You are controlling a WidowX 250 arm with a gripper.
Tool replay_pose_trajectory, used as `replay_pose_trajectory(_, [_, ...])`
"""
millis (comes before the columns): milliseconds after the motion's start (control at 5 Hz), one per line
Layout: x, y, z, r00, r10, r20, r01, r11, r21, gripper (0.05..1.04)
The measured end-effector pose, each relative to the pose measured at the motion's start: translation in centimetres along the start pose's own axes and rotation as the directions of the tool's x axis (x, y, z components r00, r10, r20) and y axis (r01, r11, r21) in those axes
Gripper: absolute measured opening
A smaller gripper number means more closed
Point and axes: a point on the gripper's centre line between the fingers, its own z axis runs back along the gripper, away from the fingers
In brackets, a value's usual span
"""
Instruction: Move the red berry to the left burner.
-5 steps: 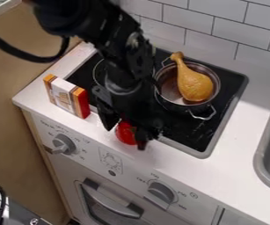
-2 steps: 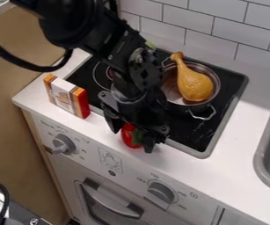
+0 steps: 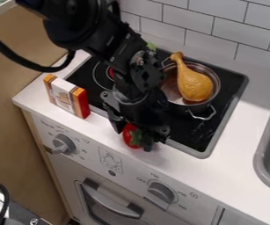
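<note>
The black gripper [image 3: 133,139] hangs over the counter's front strip, just in front of the stove, and is shut on the red berry [image 3: 129,136]. One finger is on each side of the berry, and its green leaves face the right finger. Whether the berry touches the counter, I cannot tell. The left burner [image 3: 100,78], a ringed circle with a red patch, lies on the black cooktop behind and left of the gripper, partly covered by the arm.
A metal pot [image 3: 205,108] holding a yellow drumstick [image 3: 194,83] stands on the cooktop's right side. Left of the gripper, a white, orange and red box [image 3: 66,96] stands at the stove's edge. A grey sink [image 3: 266,151] is at the right; tiled wall behind.
The gripper has shifted slightly right and its fingers have drawn together around the berry. The berry has moved a little to the right, and more of its green leaves shows.
</note>
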Motion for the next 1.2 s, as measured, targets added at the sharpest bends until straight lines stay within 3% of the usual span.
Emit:
replay_pose_trajectory(600, [1.6, 0.3, 0.5, 0.999, 0.017, -0.03, -0.018, 1.0, -0.019, 0.778])
replay_pose_trajectory(1200, [6.0, 4.1, 4.0, 0.991, -0.037, -0.128, 0.034, 0.999, -0.026, 0.778])
